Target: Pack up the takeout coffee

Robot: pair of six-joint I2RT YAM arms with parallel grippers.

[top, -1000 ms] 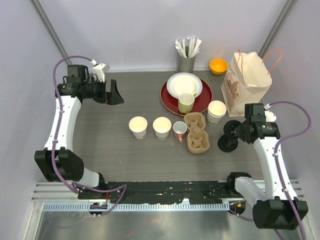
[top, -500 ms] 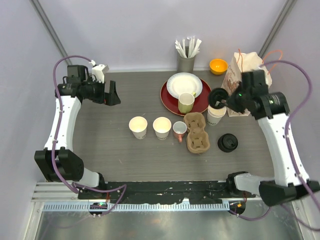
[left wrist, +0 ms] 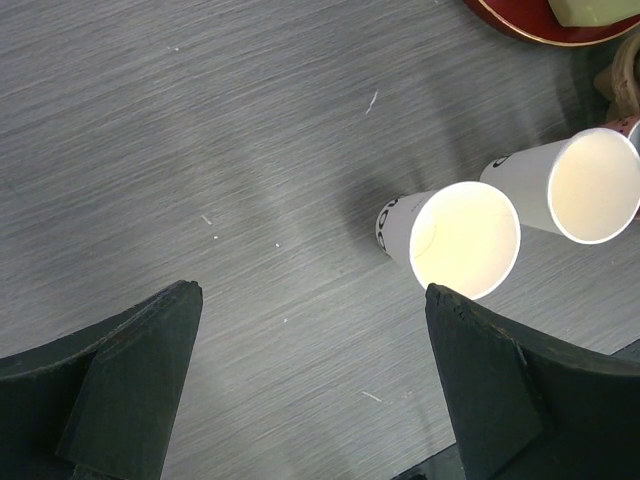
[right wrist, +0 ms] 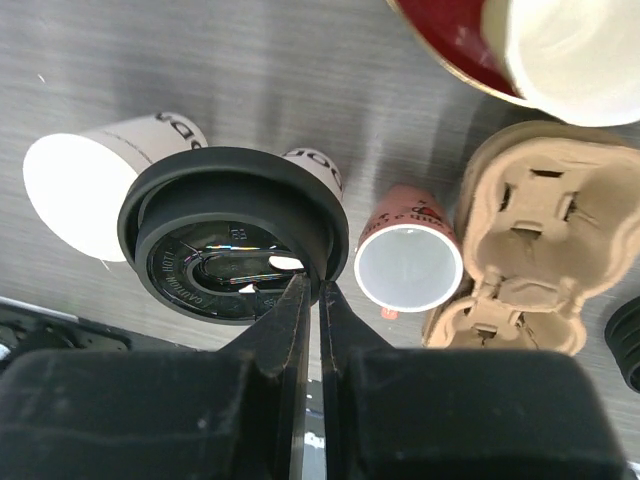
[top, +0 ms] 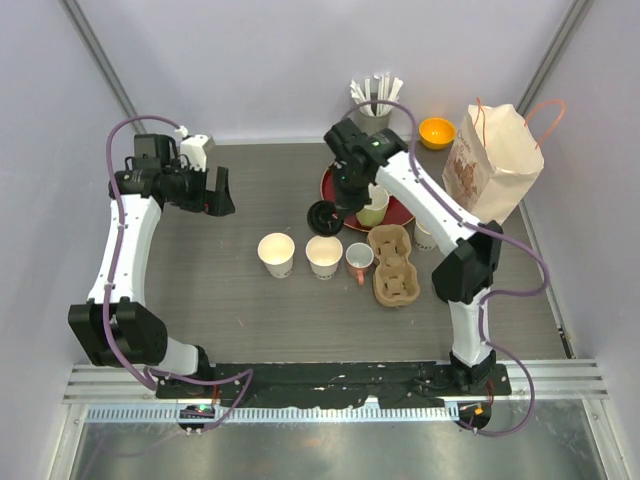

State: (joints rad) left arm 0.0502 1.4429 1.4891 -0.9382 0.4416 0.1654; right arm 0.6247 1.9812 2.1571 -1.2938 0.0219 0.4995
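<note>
Black lid (right wrist: 232,235) pinched at rim between my right jaws, aloft by right paper cup (top: 324,254); left paper cup (top: 276,253) beside it, both lidless, upright on tabletop (top: 250,200). My left jaws spread wide, holding nothing.

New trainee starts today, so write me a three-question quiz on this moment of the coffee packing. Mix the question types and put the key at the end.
1. True or false: the right gripper pinches a black lid by its rim.
2. What stands on the red plate? A) pale green mug B) paper bag C) orange bowl
3. Fill in: the left gripper has its jaws ___ and holds nothing.
Key: 1 true; 2 A; 3 open.
</note>
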